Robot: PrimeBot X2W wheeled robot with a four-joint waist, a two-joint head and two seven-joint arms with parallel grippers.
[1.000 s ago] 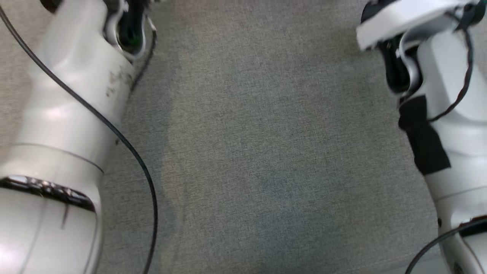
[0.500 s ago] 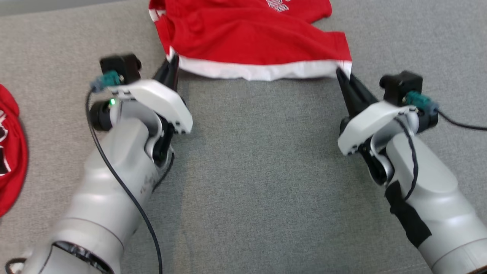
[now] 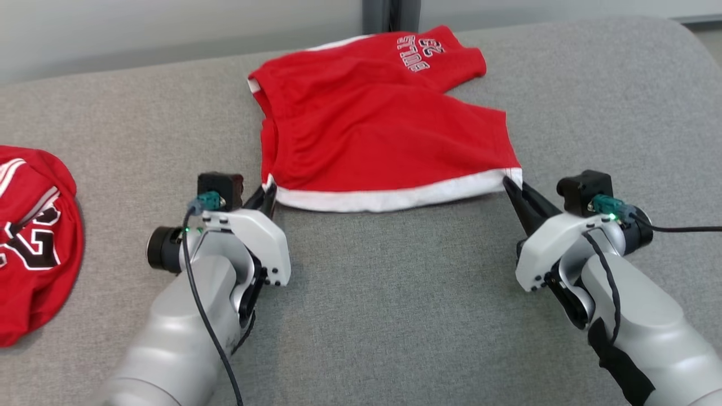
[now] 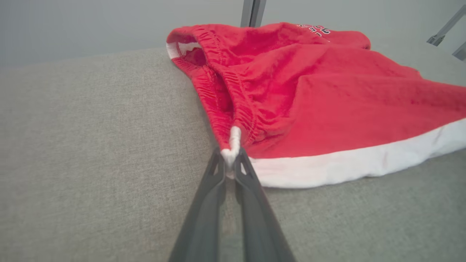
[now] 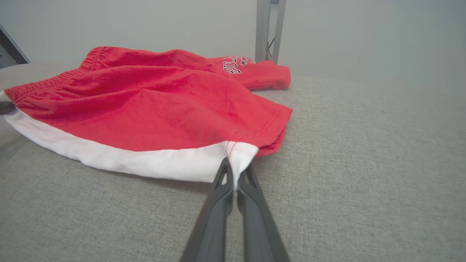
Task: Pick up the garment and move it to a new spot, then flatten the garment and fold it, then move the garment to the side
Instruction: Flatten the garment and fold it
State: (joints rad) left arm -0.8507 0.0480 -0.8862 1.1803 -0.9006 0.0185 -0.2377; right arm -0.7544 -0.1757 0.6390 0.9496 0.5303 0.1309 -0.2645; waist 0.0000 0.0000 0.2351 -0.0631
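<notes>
The garment (image 3: 383, 135) is a pair of red shorts with a white side stripe, lying on the grey cushion with the stripe along its near edge. My left gripper (image 3: 269, 190) is shut on the stripe's left corner, by the waistband (image 4: 233, 109). My right gripper (image 3: 512, 186) is shut on the stripe's right corner at the leg hem (image 5: 238, 153). In the left wrist view the left gripper (image 4: 230, 160) pinches white fabric. From the right wrist camera, the right gripper (image 5: 235, 173) pinches the white hem. The second leg, with printed lettering (image 3: 420, 52), lies folded under at the far side.
Another red garment (image 3: 34, 237) with black and white print lies at the cushion's left edge. The grey cushion (image 3: 395, 316) stretches bare between my arms and to the right. A dark metal post (image 3: 389, 14) stands behind the cushion's far edge.
The head camera has tilted up from my forearms, so the whole garment and cushion edge have come into view. Both grippers stay shut on the stripe's corners.
</notes>
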